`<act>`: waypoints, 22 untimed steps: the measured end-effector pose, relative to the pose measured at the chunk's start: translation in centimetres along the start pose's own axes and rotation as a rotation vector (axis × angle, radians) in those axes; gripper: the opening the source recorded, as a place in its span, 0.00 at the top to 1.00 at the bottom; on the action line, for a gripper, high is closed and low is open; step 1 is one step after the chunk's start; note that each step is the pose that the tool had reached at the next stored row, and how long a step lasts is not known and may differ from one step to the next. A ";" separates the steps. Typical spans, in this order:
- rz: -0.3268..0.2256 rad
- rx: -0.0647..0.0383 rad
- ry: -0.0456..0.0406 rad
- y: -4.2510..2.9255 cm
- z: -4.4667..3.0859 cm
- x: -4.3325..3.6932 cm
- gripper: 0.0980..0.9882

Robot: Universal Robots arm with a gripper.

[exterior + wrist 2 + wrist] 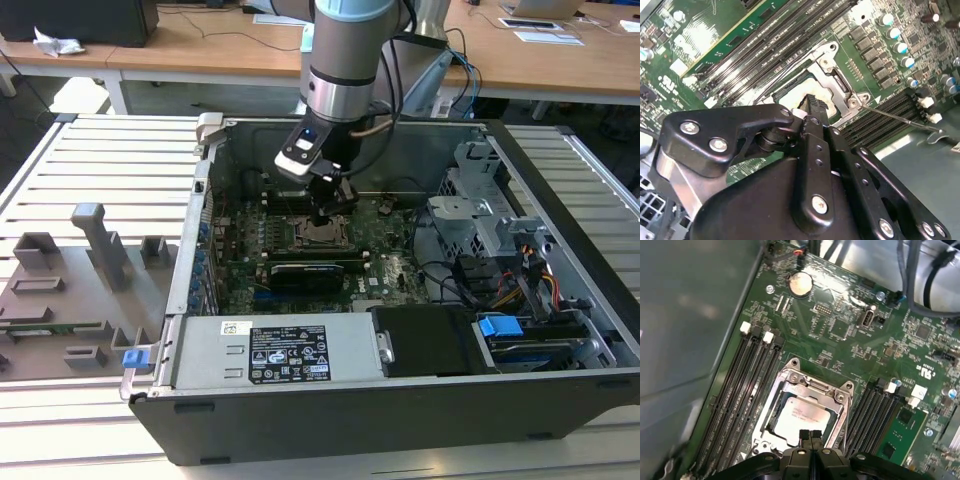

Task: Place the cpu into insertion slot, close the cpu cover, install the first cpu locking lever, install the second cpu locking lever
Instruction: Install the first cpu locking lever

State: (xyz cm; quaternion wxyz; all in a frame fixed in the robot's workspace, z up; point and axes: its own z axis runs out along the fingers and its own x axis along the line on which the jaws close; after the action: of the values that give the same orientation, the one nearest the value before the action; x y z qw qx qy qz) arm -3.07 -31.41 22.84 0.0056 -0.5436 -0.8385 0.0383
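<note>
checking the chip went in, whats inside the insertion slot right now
The cpu lies in the insertion slot, silver top showing through the cpu cover window. The gripper, jaws shut, hides one edge; the contact field beneath is covered.

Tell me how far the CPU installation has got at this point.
Done: the cpu sits in the insertion slot, the cpu cover down around it. In hand: the shut pincer is at the cover's edge, holding nothing. Left: a locking lever sticks out, apparently unlatched.
</note>
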 end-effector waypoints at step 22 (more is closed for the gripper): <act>-0.335 -0.011 -0.0235 0.00 0.00 0.00 0.99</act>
State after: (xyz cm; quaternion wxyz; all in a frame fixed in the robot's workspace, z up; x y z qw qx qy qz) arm -3.07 -31.41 22.84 -0.0008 -0.3955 -0.9176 0.0386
